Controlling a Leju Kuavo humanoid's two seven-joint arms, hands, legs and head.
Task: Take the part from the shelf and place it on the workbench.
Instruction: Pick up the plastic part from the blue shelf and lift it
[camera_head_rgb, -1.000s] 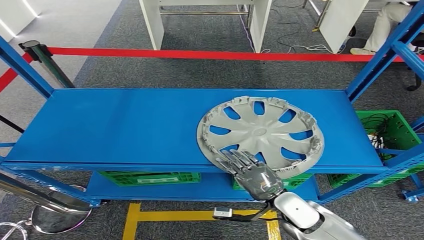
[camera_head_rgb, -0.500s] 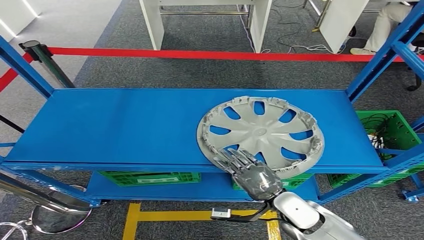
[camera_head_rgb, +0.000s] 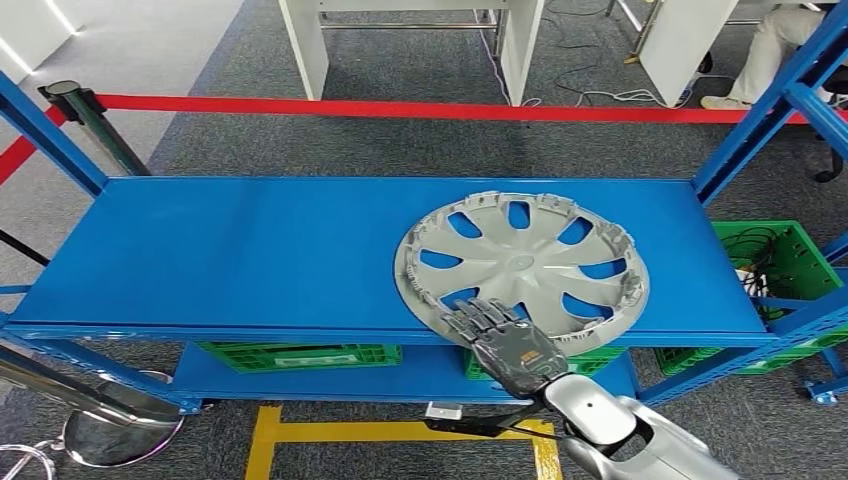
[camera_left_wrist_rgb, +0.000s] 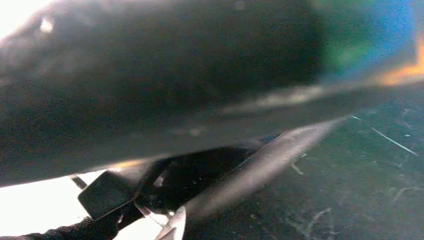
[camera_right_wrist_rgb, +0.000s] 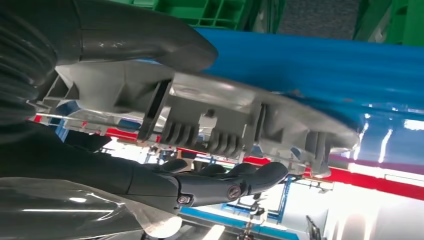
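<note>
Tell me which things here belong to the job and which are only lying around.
Job:
wheel cover
blue shelf
right hand, at the cover's near rim

Lying around:
green crates
red barrier tape
white table legs

A red barrier tape (camera_head_rgb: 400, 108) stretches across the grey carpet beyond a black stanchion post (camera_head_rgb: 95, 125). Green plastic crates (camera_head_rgb: 300, 355) sit below, another green plastic crate (camera_head_rgb: 775, 265) at right. White table legs (camera_head_rgb: 305, 45) stand behind.

A workshop or test floor: a blue steel shelf rack (camera_head_rgb: 250, 250) stands on grey carpet, green plastic crates (camera_head_rgb: 770, 255) beneath and beside it, a red barrier belt (camera_head_rgb: 400, 108) behind it.
</note>
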